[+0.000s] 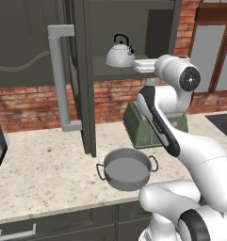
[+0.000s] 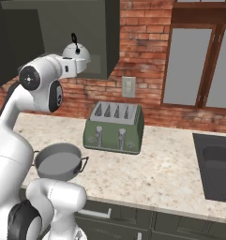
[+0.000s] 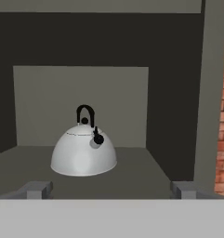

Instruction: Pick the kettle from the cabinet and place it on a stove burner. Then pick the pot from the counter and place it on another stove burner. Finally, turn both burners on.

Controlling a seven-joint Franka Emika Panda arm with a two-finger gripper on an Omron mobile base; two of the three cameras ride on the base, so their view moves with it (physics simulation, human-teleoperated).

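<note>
The small silvery kettle [image 3: 84, 153] with its black arched handle stands upright on the shelf inside the open dark grey cabinet [image 3: 48, 102]. My gripper [image 3: 112, 190] is open, level with the shelf's front edge, its fingertips [image 3: 39, 189] spread wider than the kettle and short of it. From the base the kettle [image 1: 119, 55] [image 2: 77, 52] shows just beyond my hand [image 1: 140, 65] [image 2: 76, 66]. The wide grey pot [image 1: 127, 168] [image 2: 58, 161] sits empty on the beige counter [image 1: 49, 169] [image 2: 156, 173] below. The stove burners are out of view.
The cabinet door [image 1: 82, 70] stands swung open towards me, its light-grey bar handle [image 1: 60, 80] on the left. A boxy green toaster [image 2: 115, 126] [image 1: 143, 126] stands against the brick wall behind the pot. A dark sink [image 2: 215, 164] lies to the right.
</note>
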